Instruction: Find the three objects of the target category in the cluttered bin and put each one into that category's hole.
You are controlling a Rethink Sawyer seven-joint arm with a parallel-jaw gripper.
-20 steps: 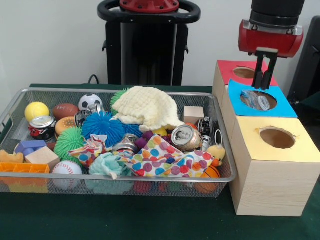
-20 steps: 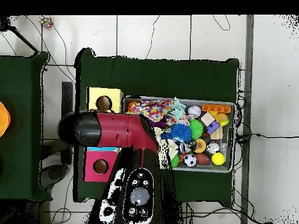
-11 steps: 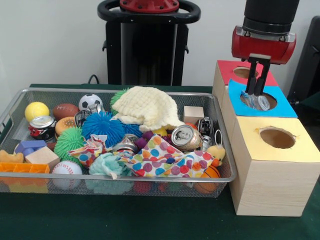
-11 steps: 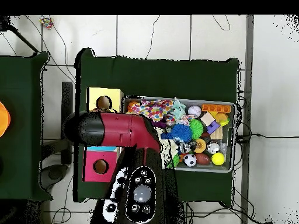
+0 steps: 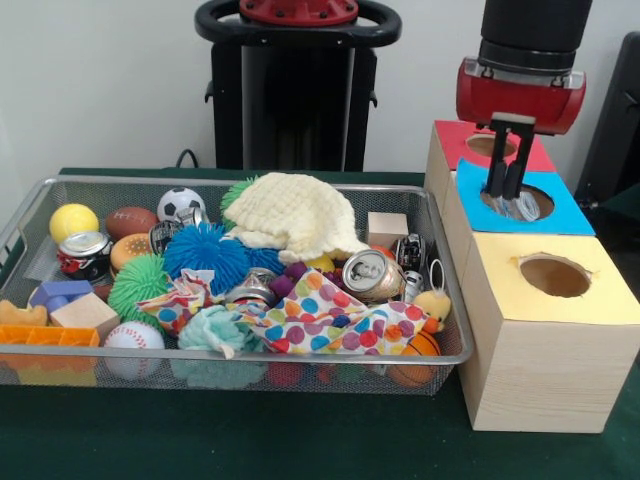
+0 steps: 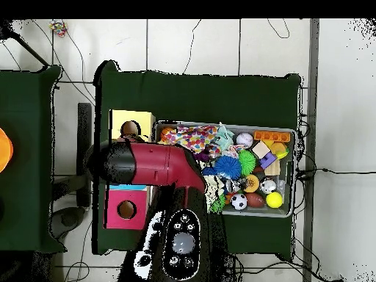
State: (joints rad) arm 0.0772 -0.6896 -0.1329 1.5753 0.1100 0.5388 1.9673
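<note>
The wire bin (image 5: 30, 215) takes up the left and middle of the front view, heaped with clutter. To its right stand three wooden boxes in a row, each with a round hole in its top: the yellow box (image 5: 545, 330) nearest, the blue box (image 5: 560, 212) in the middle and the red box (image 5: 455, 140) farthest. In the overhead view the red and black arm (image 6: 150, 165) lies across the boxes and hides the middle one.

Inside the bin, a cream knitted hat (image 5: 295, 215) sits at the far middle, and a polka-dot cloth (image 5: 335, 320) is spread along the near right. A blue spiky ball (image 5: 207, 252) lies just left of the hat, with a green spiky ball (image 5: 135, 285) nearer and further left. A crushed silver can (image 5: 372, 275) rests at the right, just beyond the cloth, and another can with a red band (image 5: 83, 252) lies at the far left. A soccer ball (image 5: 181, 204), a small football (image 5: 130, 221) and a yellow ball (image 5: 74, 221) line the far left side, and a wooden cube (image 5: 387, 228) sits at the far right.

The gripper (image 5: 505, 190) hangs over the blue box's hole, its fingers close together with only a narrow gap and nothing between them. A clear crumpled plastic piece (image 5: 520, 205) lies in that hole, just beside the fingertips.
</note>
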